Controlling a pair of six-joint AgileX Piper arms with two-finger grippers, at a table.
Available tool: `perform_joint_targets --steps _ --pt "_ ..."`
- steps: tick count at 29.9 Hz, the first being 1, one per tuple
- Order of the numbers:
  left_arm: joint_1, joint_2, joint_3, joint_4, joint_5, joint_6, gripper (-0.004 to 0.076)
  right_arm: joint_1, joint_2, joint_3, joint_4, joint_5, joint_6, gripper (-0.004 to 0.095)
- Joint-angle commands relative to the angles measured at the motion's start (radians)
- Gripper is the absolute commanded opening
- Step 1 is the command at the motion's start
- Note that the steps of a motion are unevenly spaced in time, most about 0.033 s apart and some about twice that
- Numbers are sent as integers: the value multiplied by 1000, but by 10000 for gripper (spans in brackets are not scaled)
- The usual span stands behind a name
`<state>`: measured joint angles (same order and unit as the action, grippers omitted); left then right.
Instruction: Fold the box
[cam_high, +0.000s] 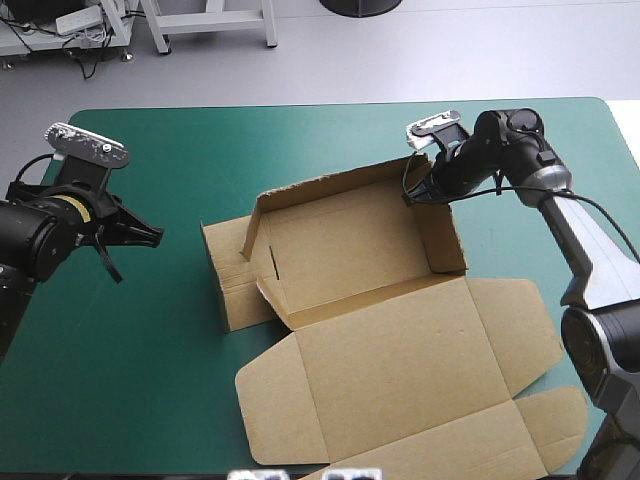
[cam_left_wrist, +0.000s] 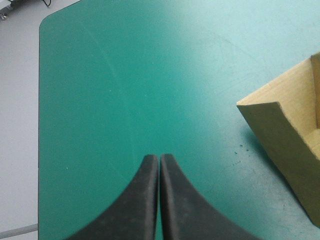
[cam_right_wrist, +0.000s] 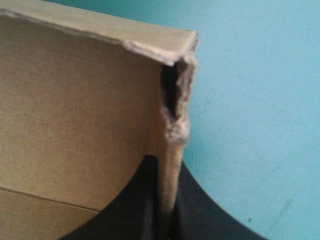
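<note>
The brown box (cam_high: 350, 250) lies at the middle of the teal-green table. Its far and right walls stand up, its left flaps lean outward, and the lid panel (cam_high: 400, 370) lies flat toward the front edge. My right gripper (cam_high: 415, 195) is at the box's far right corner, shut on the top edge of the right wall. In the right wrist view my right gripper (cam_right_wrist: 166, 162) pinches the torn wall edge of the box (cam_right_wrist: 75, 100). My left gripper (cam_high: 155, 237) hovers left of the box and apart from it. In its own view my left gripper (cam_left_wrist: 159, 157) is shut and empty, with a box corner (cam_left_wrist: 285, 135) off to one side.
Bare teal-green cover (cam_high: 130, 350) stretches left of the box and in front of it on that side. The table's far left rounded corner (cam_left_wrist: 45, 22) shows ahead of my left gripper. The lid's side flaps (cam_high: 550, 420) reach toward the front right edge.
</note>
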<state>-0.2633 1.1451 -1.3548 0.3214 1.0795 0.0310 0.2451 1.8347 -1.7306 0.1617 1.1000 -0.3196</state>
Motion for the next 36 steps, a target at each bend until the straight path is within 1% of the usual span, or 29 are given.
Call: perform_joint_targets --steps 1,2,5,7,9,10,15,22,26,29,36 --pt "-1 -18 -34 10 -45 4 -1 -2 -31 -76 -43 73 -15 95" --pt "-1 -18 -34 10 -45 4 -1 -2 -31 -90 -45 89 -14 142" --pt "-1 -18 -34 10 -47 4 -1 -2 -31 -129 -69 144 6 346" --pt "-1 -18 -34 10 -49 4 -1 -2 -34 -136 -100 158 56 487" --pt "-1 -18 -34 10 -49 4 -1 -2 -33 -136 -124 158 83 580" --pt "-1 -18 -34 10 -49 4 -1 -2 -33 -136 -128 158 89 605" --pt "-1 -18 -34 10 -50 4 -1 -2 -35 -136 -113 158 92 616" --pt "-1 -18 -34 4 -53 2 -1 -2 -37 -136 -20 158 85 616" --pt "-1 -18 -34 2 -53 4 -1 -2 -28 -123 -6 158 65 617" --pt "-1 -18 -34 1 -53 4 -1 -2 4 -120 -10 158 62 616" --pt "-1 -18 -34 -31 -53 19 -1 -2 113 -120 42 156 58 593"
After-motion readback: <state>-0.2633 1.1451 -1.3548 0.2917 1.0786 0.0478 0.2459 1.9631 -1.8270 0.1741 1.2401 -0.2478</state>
